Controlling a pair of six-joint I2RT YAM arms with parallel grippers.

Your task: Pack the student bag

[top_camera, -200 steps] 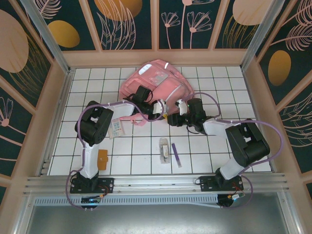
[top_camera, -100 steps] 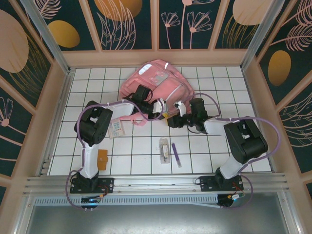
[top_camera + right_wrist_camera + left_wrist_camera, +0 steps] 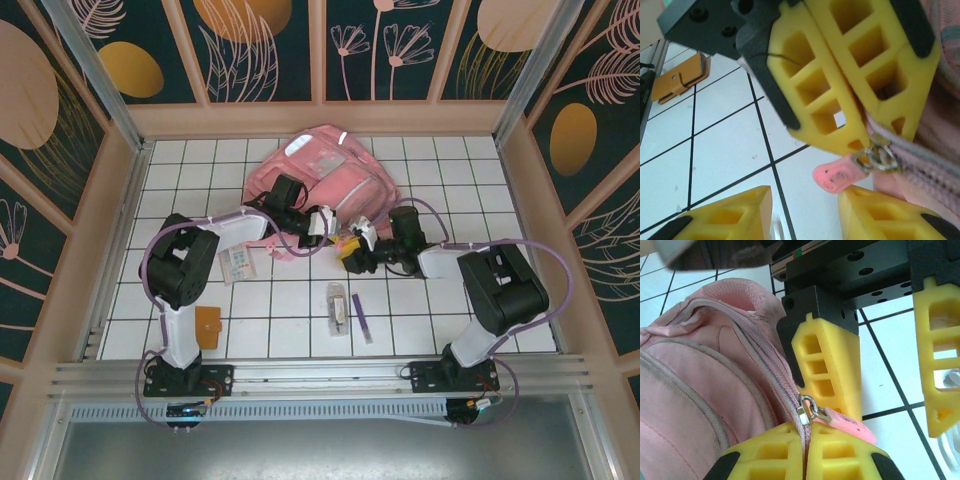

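Note:
The pink student bag point(image 3: 325, 172) lies at the back middle of the table. My left gripper point(image 3: 325, 224) is shut on the bag's zipper seam point(image 3: 790, 390) just below the metal slider point(image 3: 807, 413); its closed tips point(image 3: 806, 442) pinch the pink tape. The slider's pink pull tab point(image 3: 836, 176) sticks out over the white tiles. My right gripper point(image 3: 352, 251) is open, its fingers point(image 3: 725, 215) on either side of the tab without touching it. In the right wrist view the left gripper point(image 3: 867, 131) is clamped on the seam above the tab. The open right gripper point(image 3: 890, 415) faces the left wrist camera.
An orange wallet point(image 3: 207, 325) lies near the left arm's base. A flat card pack point(image 3: 240, 262) sits left of the bag. A clear packet point(image 3: 337, 305) and a purple pen point(image 3: 361, 318) lie front centre. Wooden walls ring the tiled table point(image 3: 440, 160).
My right gripper has moved left, up to the zipper pull at the bag's front edge. The left arm's elbow swung left while its gripper stayed on the bag.

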